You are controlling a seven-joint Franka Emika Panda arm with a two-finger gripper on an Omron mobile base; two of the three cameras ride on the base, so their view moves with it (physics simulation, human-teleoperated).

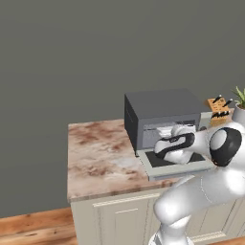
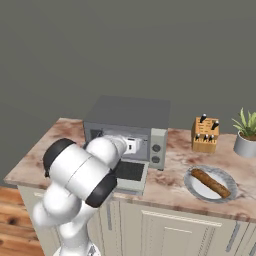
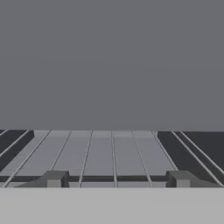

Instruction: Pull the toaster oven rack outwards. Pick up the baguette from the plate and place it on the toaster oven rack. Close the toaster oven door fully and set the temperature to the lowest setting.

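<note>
Toaster oven (image 2: pixel 131 117) sits on marble counter (image 1: pixel 98 158), door (image 1: pixel 177 165) dropped flat, glass facing up. Arm reaches in over the door; gripper (image 3: pixel 118 179) is at the cavity mouth, pointing straight in. Hand view: two dark fingertips (image 3: pixel 54 179) spread well apart at 6 o'clock, rack (image 3: pixel 103 153) wires running away between and past them toward the plain grey back wall at 12. Front cross-wire of rack lies right at the tips. Jaws wide, nothing pinched between them that I can see; can't tell if tips touch the wire or sit just above it.

Right base view: white wrist blocks most of the opening, rack itself hidden there. Knob column (image 2: pixel 157 152) on oven's right face, at 3 o'clock from the wrist.

Baguette (image 2: pixel 210 182) lies diagonally on the plate (image 2: pixel 192 182), well apart from oven, at about 4 o'clock from it. Knife block (image 2: pixel 205 134) at 12 from plate, potted plant (image 2: pixel 246 132) at 1–2 o'clock from plate, near counter's right end.

Left base view: oven near counter's left, bare marble to its 9 o'clock.
</note>
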